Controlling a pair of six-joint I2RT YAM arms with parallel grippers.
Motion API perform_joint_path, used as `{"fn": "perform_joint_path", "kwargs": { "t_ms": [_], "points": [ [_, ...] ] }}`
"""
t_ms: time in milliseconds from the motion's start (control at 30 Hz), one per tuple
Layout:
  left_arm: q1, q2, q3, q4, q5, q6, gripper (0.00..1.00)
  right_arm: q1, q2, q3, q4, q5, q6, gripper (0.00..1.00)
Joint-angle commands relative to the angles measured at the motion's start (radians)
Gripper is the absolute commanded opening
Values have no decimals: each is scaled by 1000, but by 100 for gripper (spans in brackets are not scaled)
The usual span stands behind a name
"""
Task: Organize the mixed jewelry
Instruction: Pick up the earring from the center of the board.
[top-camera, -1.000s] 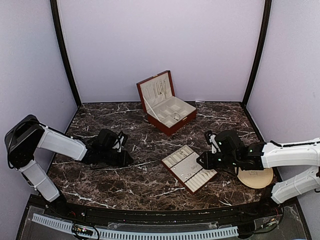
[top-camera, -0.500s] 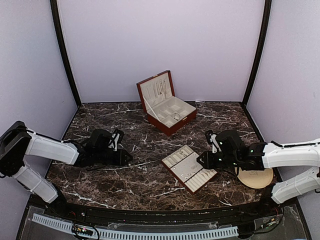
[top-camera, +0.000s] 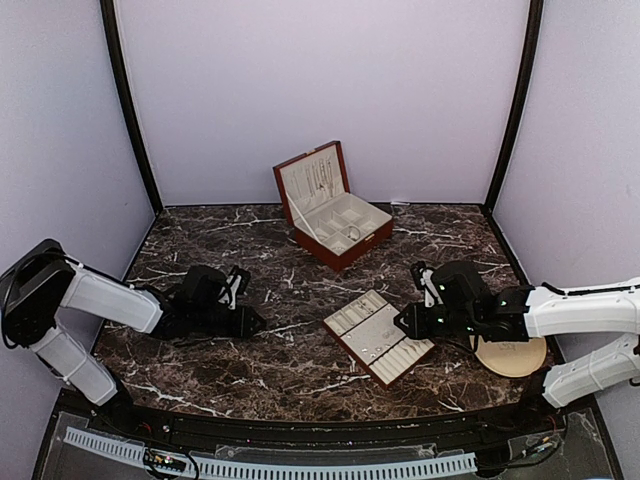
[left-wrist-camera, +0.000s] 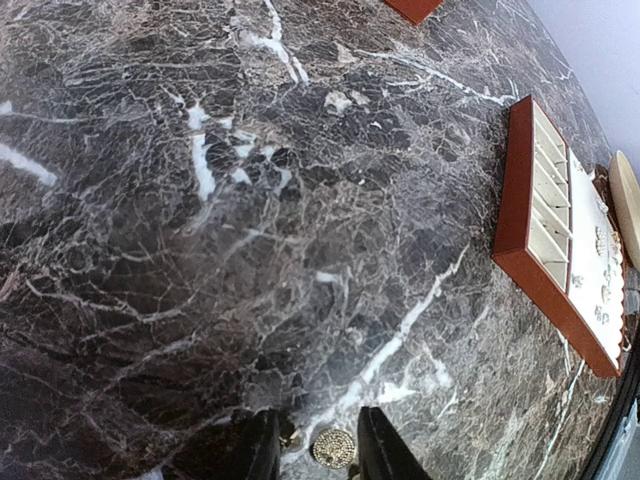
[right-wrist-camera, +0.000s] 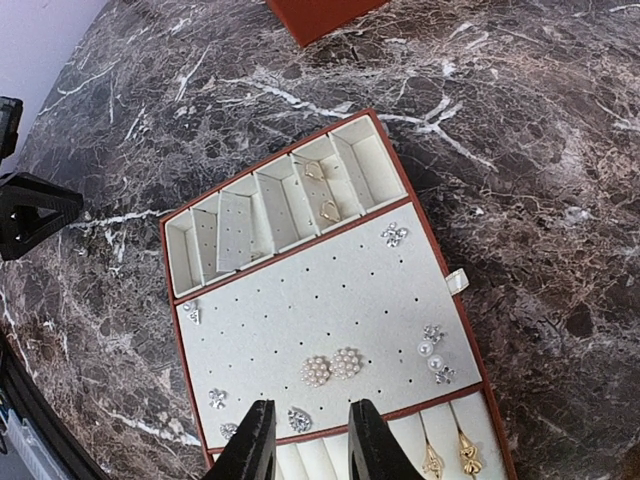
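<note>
While low over the worktop (left-wrist-camera: 300, 200), straddled a small round jewelry piece (left-wrist-camera: 333, 447) dead centre, with the left tool (left-wrist-camera: 318, 442) spread apart

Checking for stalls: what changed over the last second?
Only the left arm shifted: its elbow dipped, then partly rose again. The left gripper stayed low and open. Nothing visibly grasped or released. Right gripper, tray, box and plate unchanged.

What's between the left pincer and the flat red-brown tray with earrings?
Just bare dark marble table. The left wrist view shows nothing lying between the left pincer and the flat red-brown wooden tray.
</note>
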Motion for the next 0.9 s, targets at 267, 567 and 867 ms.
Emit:
{"fn": "perform_joint_path", "kwargs": {
  "t_ms": [267,567,867],
  "points": [
    [-3,12,-30,9,-2,-35,27,-7,-8,-2,30,7,11,27],
    [-5,34,-41,50,50,-38,25,-7,-9,-5,30,8,9,27],
    [-3,47,-36,45,46,-35,20,-8,-9,-7,33,10,9,27]
  ]
}}
